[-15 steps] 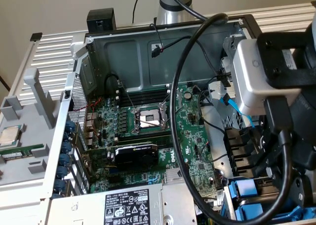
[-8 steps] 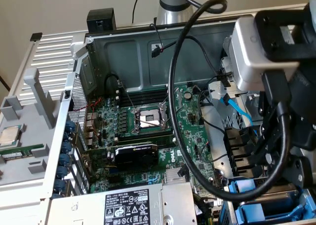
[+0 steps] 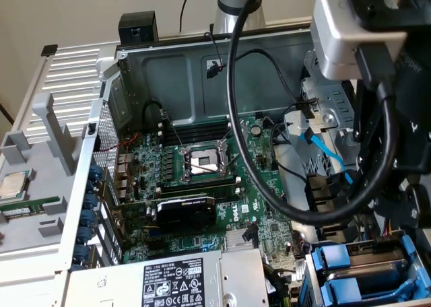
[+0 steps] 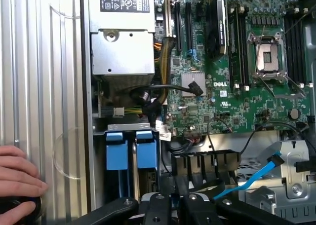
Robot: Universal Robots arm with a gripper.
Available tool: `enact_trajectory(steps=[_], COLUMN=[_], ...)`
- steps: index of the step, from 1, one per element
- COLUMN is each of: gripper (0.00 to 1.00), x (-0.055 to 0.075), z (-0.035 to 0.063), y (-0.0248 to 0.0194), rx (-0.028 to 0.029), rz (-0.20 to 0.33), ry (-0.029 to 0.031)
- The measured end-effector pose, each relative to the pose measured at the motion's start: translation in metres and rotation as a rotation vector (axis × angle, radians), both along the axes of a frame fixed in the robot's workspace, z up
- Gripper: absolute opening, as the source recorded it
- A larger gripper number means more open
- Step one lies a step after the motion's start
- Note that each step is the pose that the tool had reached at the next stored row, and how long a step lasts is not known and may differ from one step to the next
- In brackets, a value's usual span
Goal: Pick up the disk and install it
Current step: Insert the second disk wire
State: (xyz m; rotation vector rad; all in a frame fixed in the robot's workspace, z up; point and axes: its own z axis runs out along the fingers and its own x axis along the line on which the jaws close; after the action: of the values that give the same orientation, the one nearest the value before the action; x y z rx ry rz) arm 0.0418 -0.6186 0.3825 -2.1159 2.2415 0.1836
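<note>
An open computer case (image 3: pixel 135 71) lies on its side, its green motherboard (image 3: pixel 202 165) exposed. Beside the case, at the exterior view's left, lies a ridged grey panel (image 3: pixel 60 71). A grey power-supply box (image 3: pixel 175 280) with a black-and-white label sits against the case's near edge. The arm (image 3: pixel 350 31) hangs over the case at the exterior view's right, a thick black cable (image 3: pixel 232 98) looping from it. The gripper (image 4: pixel 173 207) hovers above the drive bay (image 4: pixel 123 129); its jaws are drawn almost together, and whether anything is between them cannot be told. Two blue carriers (image 4: pixel 131 150) stand side by side in that bay; which of them, if either, frames the disk cannot be told. A black graphics card (image 3: pixel 185 209) stands near the empty CPU socket (image 3: pixel 202 162). A person's hand (image 4: pixel 17 178) rests on the panel. A light blue data cable (image 4: pixel 247 183) lies beside the gripper. A small square chip (image 3: pixel 13 184) lies in a smooth grey tray
</note>
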Motion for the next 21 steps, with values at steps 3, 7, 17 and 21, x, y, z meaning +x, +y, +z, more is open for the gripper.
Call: enact_trajectory(steps=[3, 7, 17, 21], gripper=[0.16, 0.16, 0.16, 0.16], x=[0.000, 0.000, 0.000, 0.002], z=[0.0000, 0.0000, 0.0000, 0.0001], y=[0.0063, 0.0094, 0.0154, 0.0157], rx=[-0.0388, -0.0472, -0.0641, -0.0645], rz=[0.000, 0.000, 0.000, 0.000], ry=[-0.0011, -0.0018, -0.0018, -0.0018])
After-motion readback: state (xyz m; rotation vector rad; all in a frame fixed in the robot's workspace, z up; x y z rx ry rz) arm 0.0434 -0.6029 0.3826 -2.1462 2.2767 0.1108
